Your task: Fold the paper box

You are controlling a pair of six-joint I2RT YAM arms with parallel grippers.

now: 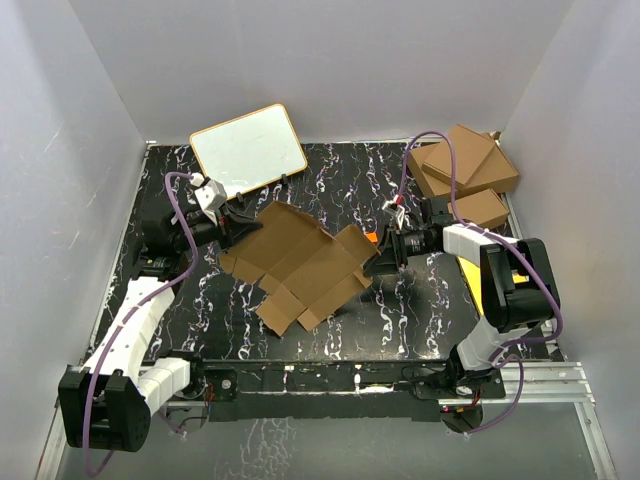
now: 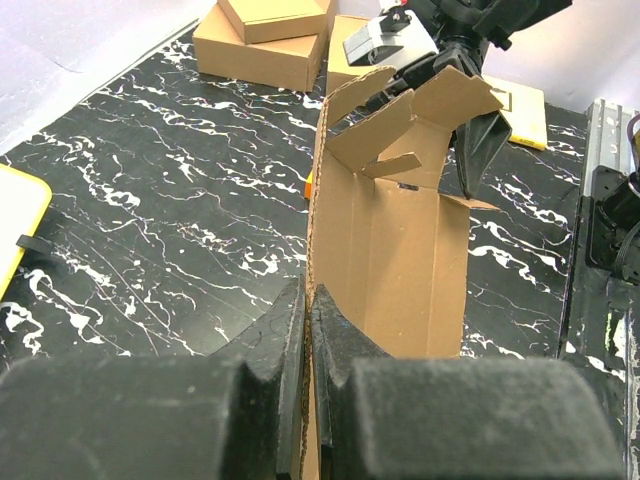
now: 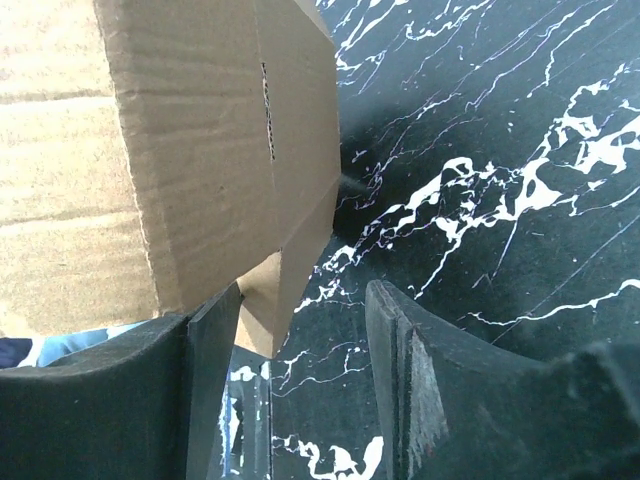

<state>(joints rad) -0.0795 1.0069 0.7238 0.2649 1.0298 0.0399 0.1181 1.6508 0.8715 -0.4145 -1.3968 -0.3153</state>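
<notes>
Your black marbled worktop [image 1: 200, 300] carries everything. The paper box [image 1: 300, 265] lies near its middle, opened out between your two arms, with the flaps at its right end bent upward. A whiteboard [image 1: 248, 148] sits at the far left, and three brown cartons [image 1: 462, 165] are stacked in the far right corner. Your left gripper [image 2: 308, 330] has its jaws clamped tight on the box's left edge. Your right gripper [image 3: 302, 295] is at the box's right end, jaws apart, with a flap corner resting against one finger, not pinched.
</notes>
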